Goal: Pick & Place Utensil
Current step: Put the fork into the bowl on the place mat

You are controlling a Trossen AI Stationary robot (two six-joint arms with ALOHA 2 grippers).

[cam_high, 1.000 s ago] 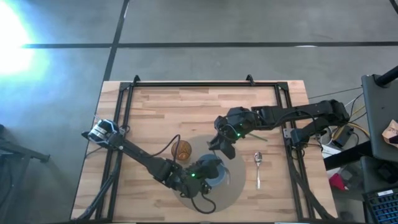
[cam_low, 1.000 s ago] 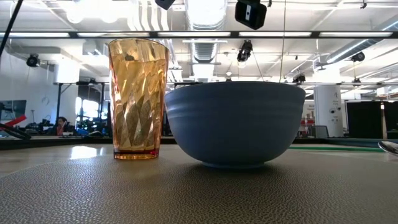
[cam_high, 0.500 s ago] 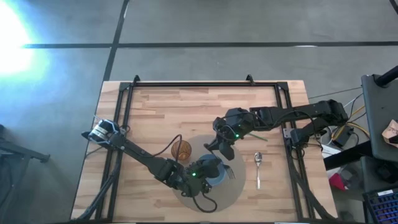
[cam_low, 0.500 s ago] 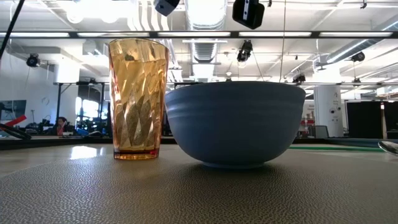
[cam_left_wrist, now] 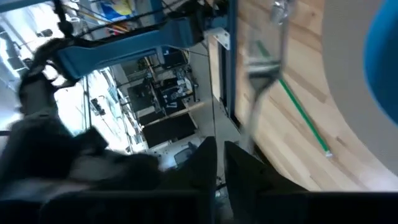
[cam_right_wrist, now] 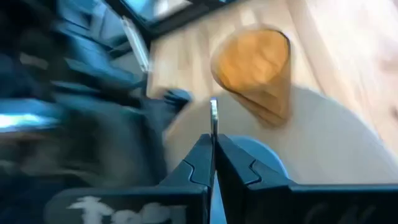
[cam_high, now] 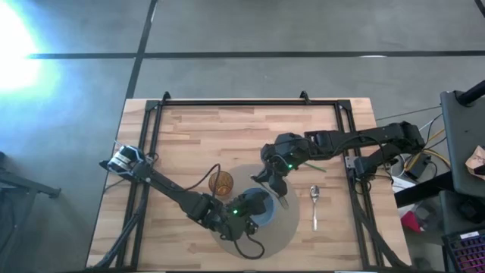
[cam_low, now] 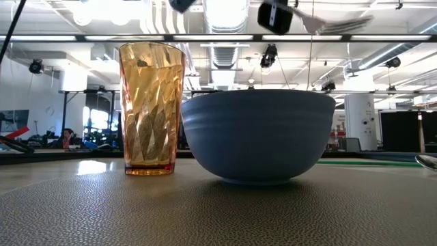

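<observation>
Closed since before, my right gripper (cam_high: 270, 180) clamps a silver metal fork (cam_high: 281, 199) above the round blue bowl (cam_high: 261, 210); left gripper's (cam_high: 241, 214) state unclear.

Bright glare washes the floor (cam_high: 15, 45) left of the table (cam_high: 227, 136). Ceiling strip lights (cam_low: 225, 35) shine above the sharply focused bowl (cam_low: 258, 135). The right wrist view is heavily motion-blurred.
</observation>
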